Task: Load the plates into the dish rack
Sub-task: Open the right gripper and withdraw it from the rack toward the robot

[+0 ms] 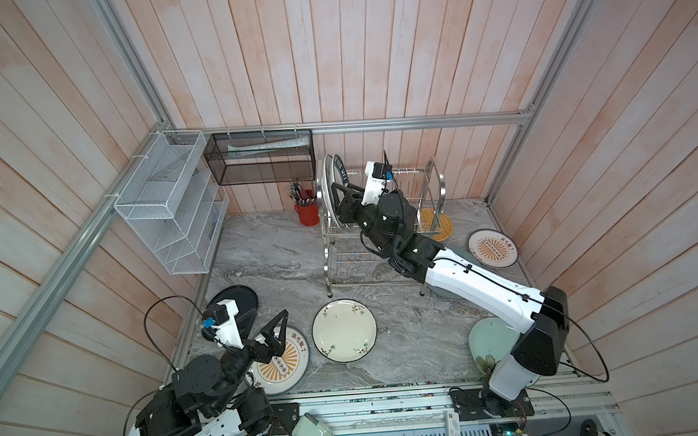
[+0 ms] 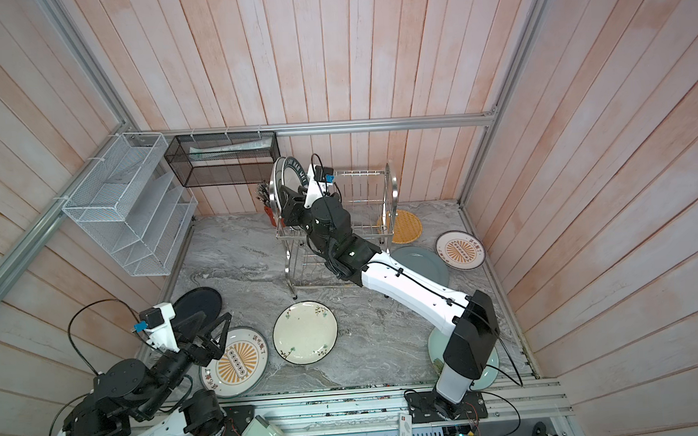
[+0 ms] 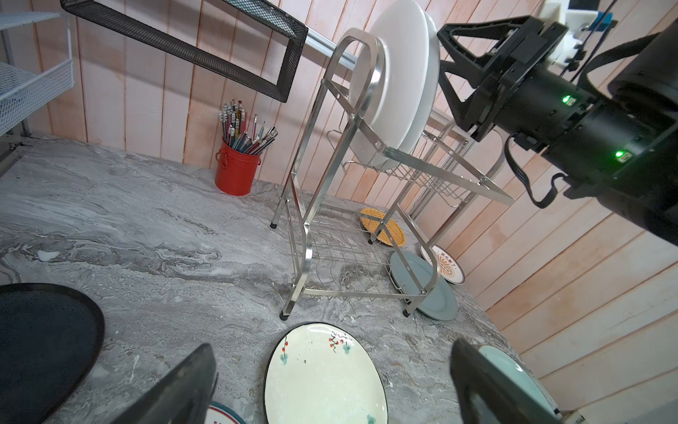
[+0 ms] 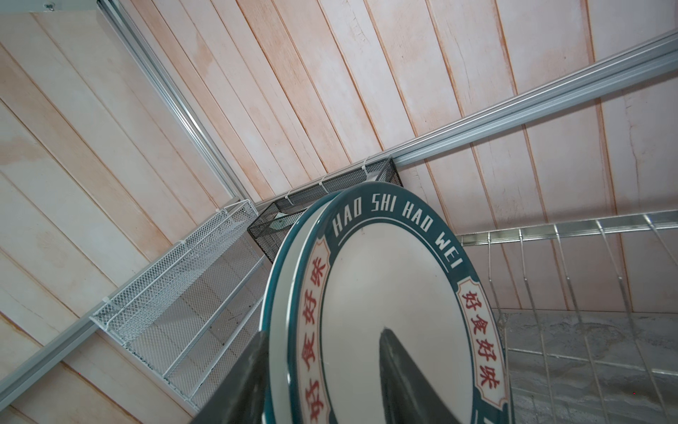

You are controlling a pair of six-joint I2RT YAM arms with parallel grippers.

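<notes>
Two dark-lettered-rim plates [image 4: 396, 293] stand upright at the left end of the dish rack's [image 1: 435, 181] upper tier. My right gripper [image 4: 323, 332] is open, one finger behind the plates' rims and one before the front face. On the table lie a cream floral plate [image 1: 344, 331], a sunburst plate [image 1: 283, 366], a black plate [image 1: 236, 298], a second sunburst plate [image 1: 492, 247], a grey-blue plate [image 2: 421, 262], a pale green plate [image 1: 489, 339] and an orange lattice plate [image 2: 405, 226]. My left gripper [image 1: 275, 323] hangs wide open and empty above the near sunburst plate.
A red pot of pencils [image 1: 307, 213] stands left of the rack. A black mesh basket [image 1: 260, 158] and a white mesh organiser [image 1: 166, 204] hang on the back and left walls. My right arm stretches over the grey-blue plate.
</notes>
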